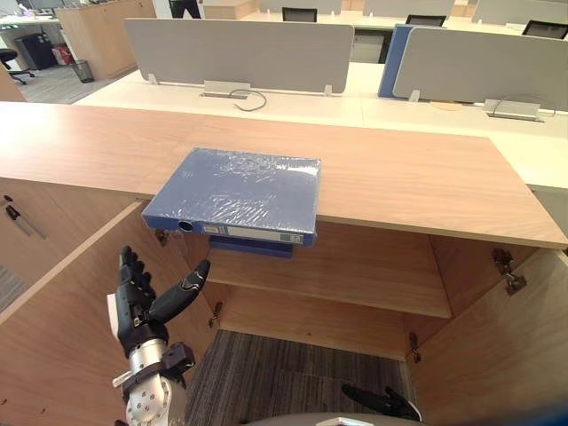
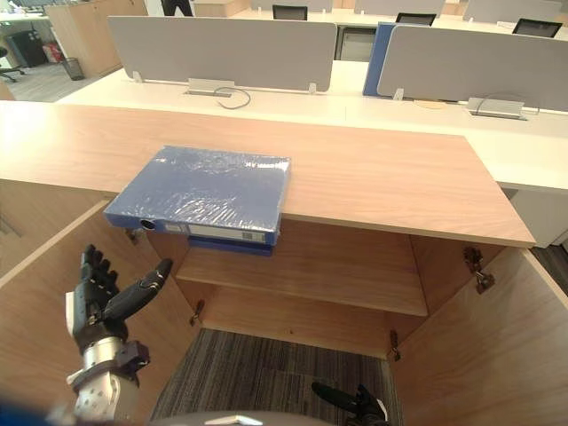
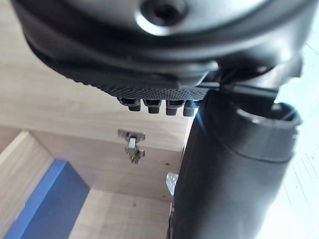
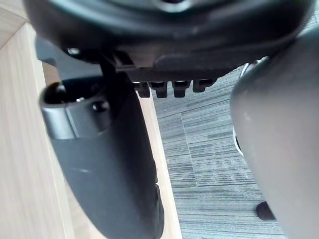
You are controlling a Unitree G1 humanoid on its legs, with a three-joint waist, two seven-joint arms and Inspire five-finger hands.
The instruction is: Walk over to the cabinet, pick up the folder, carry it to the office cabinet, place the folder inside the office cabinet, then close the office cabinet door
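A blue folder (image 1: 238, 191) wrapped in clear film lies flat on the wooden cabinet top (image 1: 426, 186), its spine overhanging the front edge. A second blue edge (image 1: 253, 246) peeks out just beneath it, above the shelf. My left hand (image 1: 142, 302) is raised below and left of the folder, in front of the open cabinet, fingers straight and thumb spread, holding nothing. Its wrist view shows the fingers (image 3: 154, 105) pointing at a door hinge (image 3: 132, 147). My right hand (image 1: 382, 404) hangs low near the carpet, open and empty.
Both cabinet doors stand open: the left door (image 1: 53, 293) close beside my left hand, the right door (image 1: 506, 346) at the far right. A wooden shelf (image 1: 355, 275) spans the inside. Behind the cabinet are white desks with grey dividers (image 1: 240, 49).
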